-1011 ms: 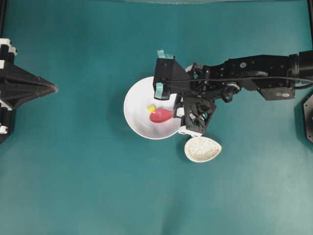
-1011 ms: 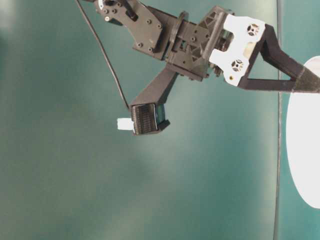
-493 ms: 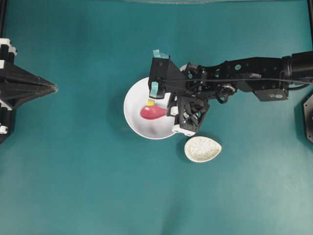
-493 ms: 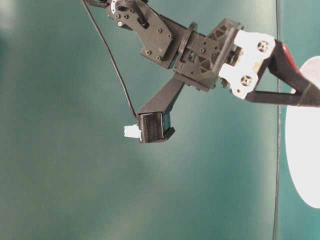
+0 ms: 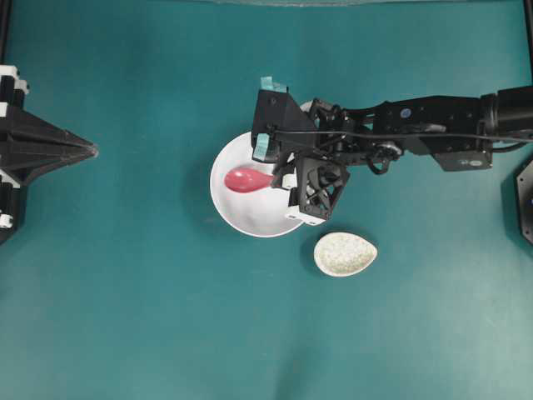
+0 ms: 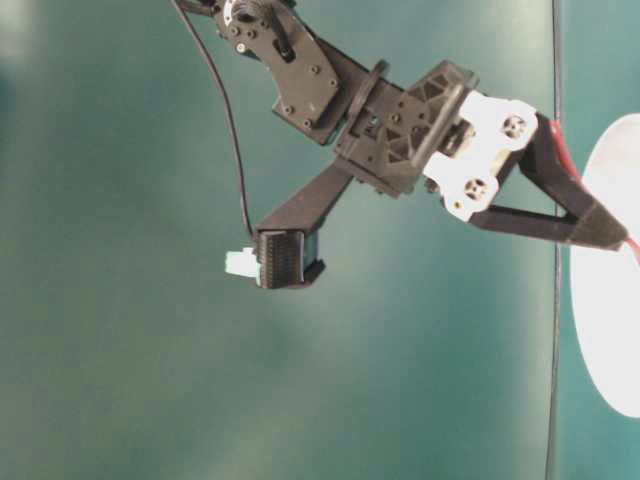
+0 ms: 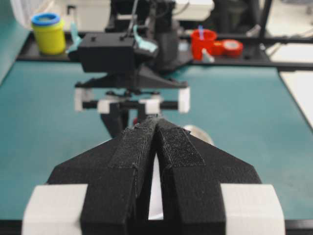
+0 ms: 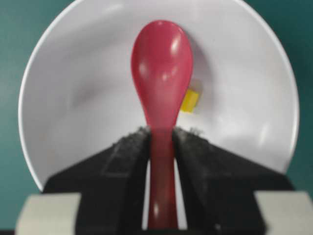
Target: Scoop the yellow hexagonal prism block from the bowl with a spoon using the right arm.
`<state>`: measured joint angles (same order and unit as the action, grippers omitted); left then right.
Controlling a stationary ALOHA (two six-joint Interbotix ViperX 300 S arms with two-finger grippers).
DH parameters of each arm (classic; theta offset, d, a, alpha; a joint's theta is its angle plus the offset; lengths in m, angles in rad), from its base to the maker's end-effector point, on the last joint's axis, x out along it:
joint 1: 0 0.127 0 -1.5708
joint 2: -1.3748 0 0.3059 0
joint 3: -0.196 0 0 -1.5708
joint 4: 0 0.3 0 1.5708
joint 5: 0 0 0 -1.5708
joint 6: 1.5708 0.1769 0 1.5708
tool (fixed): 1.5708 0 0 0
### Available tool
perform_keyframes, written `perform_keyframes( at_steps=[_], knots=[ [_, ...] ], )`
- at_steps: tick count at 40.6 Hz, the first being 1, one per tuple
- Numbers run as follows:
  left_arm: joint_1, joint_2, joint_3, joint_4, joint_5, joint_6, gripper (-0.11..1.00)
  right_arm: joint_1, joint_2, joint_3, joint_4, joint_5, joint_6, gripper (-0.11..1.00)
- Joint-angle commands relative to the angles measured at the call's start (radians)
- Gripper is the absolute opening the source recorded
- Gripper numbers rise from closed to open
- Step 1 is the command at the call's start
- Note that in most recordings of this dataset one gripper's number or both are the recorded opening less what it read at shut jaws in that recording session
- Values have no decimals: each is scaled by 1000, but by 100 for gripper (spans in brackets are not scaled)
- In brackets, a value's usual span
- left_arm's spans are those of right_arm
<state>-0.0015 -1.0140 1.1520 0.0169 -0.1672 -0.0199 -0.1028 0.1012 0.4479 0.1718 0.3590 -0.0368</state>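
The green tabletop [image 5: 150, 292] is the biggest thing here. The right arm [image 5: 416, 133] comes in from the right side of the overhead view and reaches over to the bowl [image 5: 233, 212]. The left arm [image 5: 37, 150] sits far off at the left edge, well apart from everything else.

The bowl is white and round and sits near the middle of the tabletop. Just beside it, lower right, lies a small speckled rest [image 5: 345, 254]. The two do not touch.

The right hand [image 8: 160, 139] is gripping the spoon [image 8: 161, 73]. Its two black fingers [image 8: 129, 154] squeeze the spoon's handle from both sides. The pink-red scoop sticks out past the fingers and is over the inside of the bowl, pointing toward the bowl's left side in the overhead view. The scoop has nothing in it.

The block [image 8: 190, 100] is tiny and yellow. It is in the bowl, right next to the neck of the spoon, on its right side in the right wrist view. In the overhead view the spoon hides the block.

The left hand [image 7: 156, 125] has its fingers pressed together at the tips, with nothing between them.
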Motion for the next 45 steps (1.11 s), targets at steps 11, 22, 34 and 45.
perform_keyframes(
  at_steps=[11,22,34,45],
  knots=[
    [0,8,-28,2,-6,-2,0,-5,-195,-15,-40,69,8,25],
    [0,6,-28,2,-5,-2,0,-9,-241,-12,-43,199,12,25],
    [0,6,-28,2,-6,-2,0,-9,-242,-12,-43,255,15,25],
    [0,6,-28,3,-5,-5,0,-17,-256,0,-46,293,15,25]
  ],
)
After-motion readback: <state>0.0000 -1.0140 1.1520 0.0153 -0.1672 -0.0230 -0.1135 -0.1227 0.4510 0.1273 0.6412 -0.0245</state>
